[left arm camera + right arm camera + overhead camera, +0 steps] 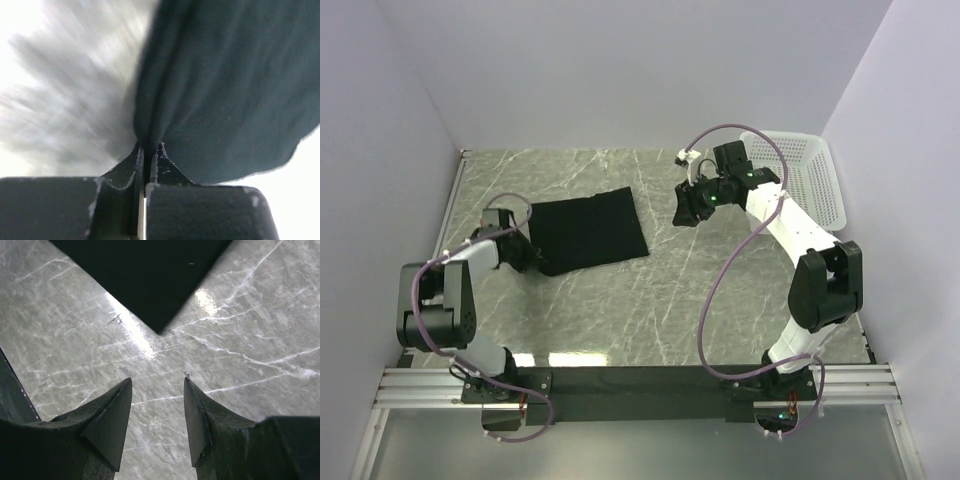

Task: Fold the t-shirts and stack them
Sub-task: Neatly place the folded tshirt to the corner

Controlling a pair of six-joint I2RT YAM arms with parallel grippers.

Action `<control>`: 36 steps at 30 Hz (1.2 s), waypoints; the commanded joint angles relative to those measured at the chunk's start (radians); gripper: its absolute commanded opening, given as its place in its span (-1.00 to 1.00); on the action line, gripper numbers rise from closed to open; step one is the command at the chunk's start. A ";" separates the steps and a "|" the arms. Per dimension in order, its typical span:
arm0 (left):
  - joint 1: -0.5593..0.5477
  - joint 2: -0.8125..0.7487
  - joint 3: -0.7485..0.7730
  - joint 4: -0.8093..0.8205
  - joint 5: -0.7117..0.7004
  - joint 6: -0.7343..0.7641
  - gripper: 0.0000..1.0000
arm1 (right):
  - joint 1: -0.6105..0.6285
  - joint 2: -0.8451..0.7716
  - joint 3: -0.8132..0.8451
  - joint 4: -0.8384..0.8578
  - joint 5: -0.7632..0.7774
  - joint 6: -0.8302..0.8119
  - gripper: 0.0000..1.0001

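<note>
Black t-shirt lies on left-far part of table, folded to a compact flat rectangle. Left end effector pinched together on the shirt's near-left edge, cloth bunched between the tips. Right end effector jaws apart, empty, above bare table just right of the shirt's corner. Judgement: folding mostly done; a final fold or placing remains. No second shirt seen to stack.
</note>
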 commanded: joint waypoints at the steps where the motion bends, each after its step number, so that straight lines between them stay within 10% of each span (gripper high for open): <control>1: 0.068 0.047 0.147 -0.144 -0.193 0.164 -0.99 | -0.018 -0.041 -0.008 0.029 -0.019 0.003 0.06; 15: 0.328 0.394 0.635 -0.372 -0.457 0.369 -0.99 | -0.049 -0.023 -0.011 0.044 -0.045 0.012 0.06; 29: 0.453 0.400 0.692 -0.398 -0.483 0.445 -0.98 | -0.058 0.003 0.003 0.044 -0.050 0.012 0.06; 36: 0.449 0.253 0.658 -0.366 -0.361 0.453 0.06 | -0.057 0.003 0.012 0.026 -0.061 -0.001 0.07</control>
